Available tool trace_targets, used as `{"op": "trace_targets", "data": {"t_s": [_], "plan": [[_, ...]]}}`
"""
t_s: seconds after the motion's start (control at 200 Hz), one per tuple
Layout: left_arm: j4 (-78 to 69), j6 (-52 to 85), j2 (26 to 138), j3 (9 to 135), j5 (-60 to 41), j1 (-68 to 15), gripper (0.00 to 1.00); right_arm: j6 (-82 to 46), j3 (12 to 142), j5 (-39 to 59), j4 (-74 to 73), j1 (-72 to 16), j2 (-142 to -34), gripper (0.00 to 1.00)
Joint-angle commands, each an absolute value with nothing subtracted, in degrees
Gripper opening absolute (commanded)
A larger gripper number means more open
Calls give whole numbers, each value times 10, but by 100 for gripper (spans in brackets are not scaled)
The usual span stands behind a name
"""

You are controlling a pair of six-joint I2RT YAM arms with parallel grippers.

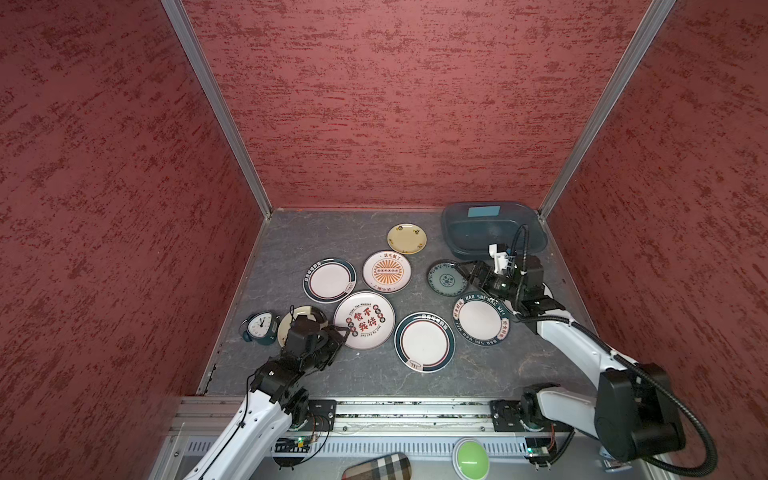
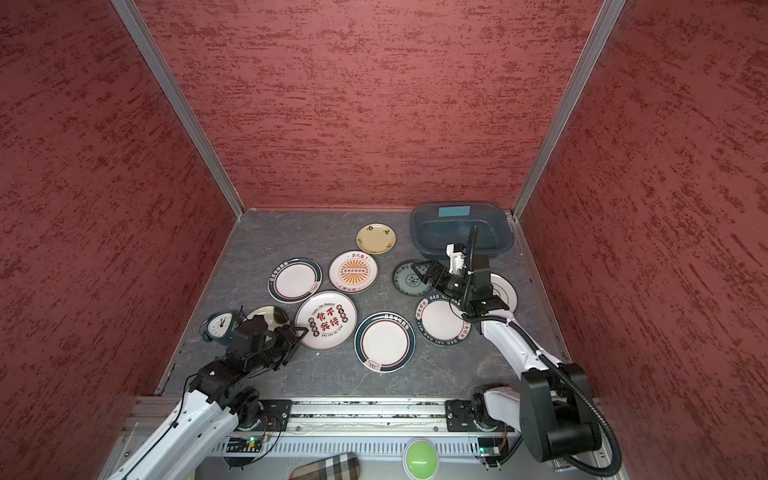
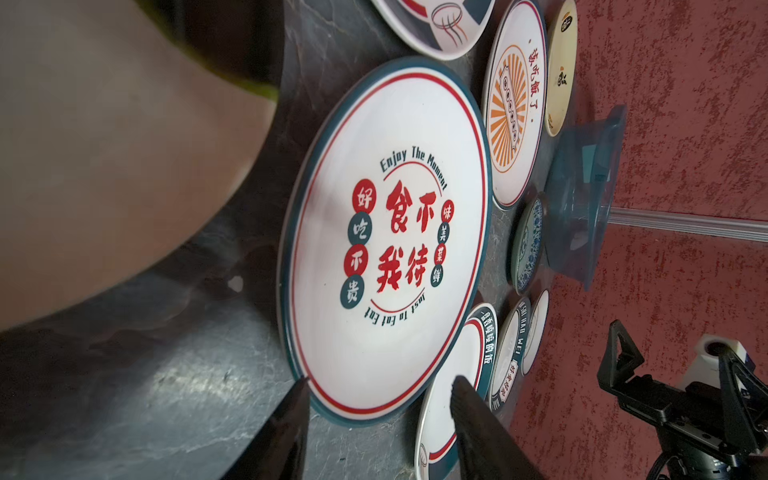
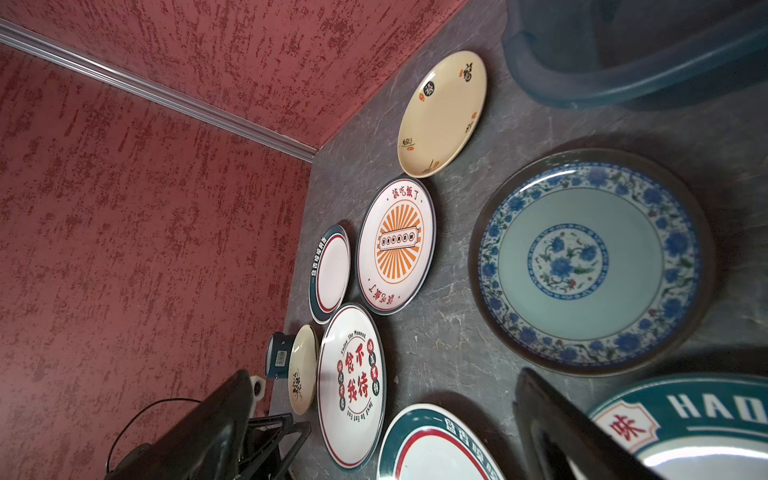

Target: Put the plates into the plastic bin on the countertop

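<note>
Jaws, left gripper [image 3: 380, 384]: parted and empty, one finger on each side of the near rim of the red-lettered plate [image 1: 364, 320], which lies flat on the countertop [image 1: 374, 374]. Jaws, right gripper [image 1: 461, 274]: wide apart and empty, high over the edge of the blue-flowered plate [image 1: 444, 277]. Bin [image 1: 478, 235]: far right corner, close to the walls; no plate seen in it. Plates: nine show, all on the countertop, one partly hidden under the right arm [image 2: 505, 291]. Step, as judged: first pickups, nothing delivered. Next move calls for closing on a rim, tilting it up and lifting over the bin wall. Edges: the red-lettered plate sits tight among its neighbours, whether touching cannot be told; a clock [image 1: 259, 326] stands just beside the cream plate [image 1: 291, 322]. Open room: the bare strip nearest the arms' bases.
</note>
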State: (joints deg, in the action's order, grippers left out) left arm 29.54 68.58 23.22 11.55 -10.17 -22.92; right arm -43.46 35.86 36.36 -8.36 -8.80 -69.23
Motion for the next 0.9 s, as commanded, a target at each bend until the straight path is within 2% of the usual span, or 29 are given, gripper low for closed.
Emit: {"op": "trace_targets", "data": {"t_s": [0.0,0.24,0.481,0.897], "plan": [[294,711,220,103,-82,-235,55,-430,377,361,-97,-90,-696,99],[278,716,227,74,-60,-235,55,-432,379,357,-96,-90,-697,99],[268,737,225,40,-35,-235,43,-431,375,343,-90,-91,-695,99],[257,735,223,6,-16,-235,39,-425,368,319,-84,-91,-685,99]]}}
